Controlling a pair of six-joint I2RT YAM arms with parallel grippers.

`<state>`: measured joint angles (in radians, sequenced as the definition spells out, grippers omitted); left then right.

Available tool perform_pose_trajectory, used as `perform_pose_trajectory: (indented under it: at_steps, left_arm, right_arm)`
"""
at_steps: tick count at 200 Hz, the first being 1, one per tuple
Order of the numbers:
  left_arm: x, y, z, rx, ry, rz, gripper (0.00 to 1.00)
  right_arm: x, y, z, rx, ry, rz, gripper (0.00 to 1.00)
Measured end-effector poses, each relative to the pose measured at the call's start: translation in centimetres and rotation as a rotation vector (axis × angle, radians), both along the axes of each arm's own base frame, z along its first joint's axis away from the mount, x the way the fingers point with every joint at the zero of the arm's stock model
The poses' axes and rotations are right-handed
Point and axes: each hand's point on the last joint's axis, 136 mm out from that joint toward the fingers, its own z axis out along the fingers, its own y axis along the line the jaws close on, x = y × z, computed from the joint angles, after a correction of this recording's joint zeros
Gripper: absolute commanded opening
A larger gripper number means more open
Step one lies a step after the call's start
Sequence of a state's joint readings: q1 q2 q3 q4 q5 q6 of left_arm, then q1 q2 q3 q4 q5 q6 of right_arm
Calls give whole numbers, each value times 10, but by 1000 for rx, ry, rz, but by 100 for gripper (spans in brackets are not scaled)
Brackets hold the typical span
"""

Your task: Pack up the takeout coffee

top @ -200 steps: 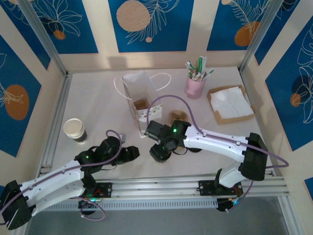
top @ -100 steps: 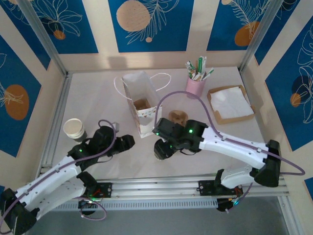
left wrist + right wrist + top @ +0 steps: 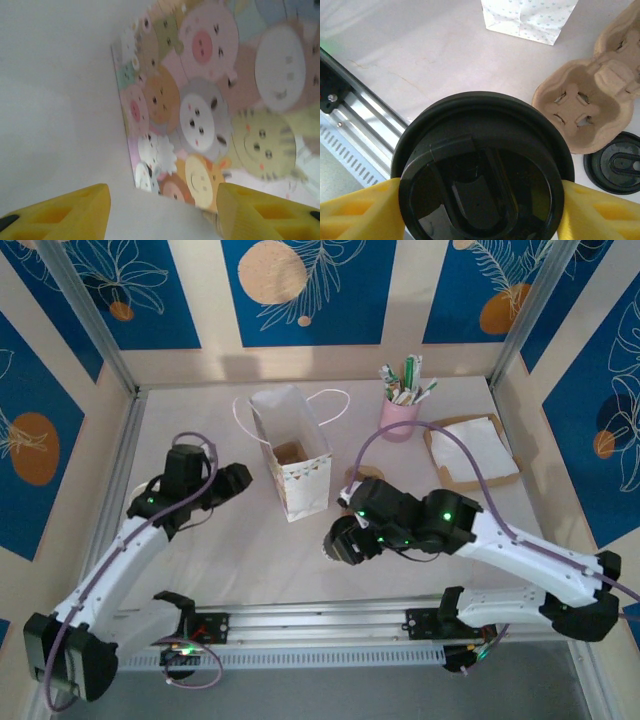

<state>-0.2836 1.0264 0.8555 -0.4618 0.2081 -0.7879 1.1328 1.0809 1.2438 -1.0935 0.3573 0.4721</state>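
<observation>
Our left gripper [image 3: 232, 480] has swung up beside the bag [image 3: 295, 465], jaws apart and empty, likely to steady it. Our right gripper [image 3: 345, 540] still clamps the coffee [image 3: 482, 170], near the bag's front; loading looks next.

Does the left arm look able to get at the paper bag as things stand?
Likely yes. The left gripper sits open just left of the paper bag, facing its printed side, with only bare table between them.
</observation>
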Motion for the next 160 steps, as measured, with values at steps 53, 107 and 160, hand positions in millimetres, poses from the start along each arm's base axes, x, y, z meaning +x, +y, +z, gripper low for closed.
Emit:
perform_pose_trajectory:
  at_steps: [53, 107, 160]
  left_arm:
    - [67, 30, -2, -3, 40, 81, 56]
    - [164, 41, -4, -28, 48, 65, 54]
    - [253, 19, -7, -110, 8, -58, 50]
  right_arm:
    - [-5, -17, 45, 145, -67, -19, 70]
    - [-1, -26, 88, 256, -127, -48, 69]
    - [13, -32, 128, 334, -188, -103, 70]
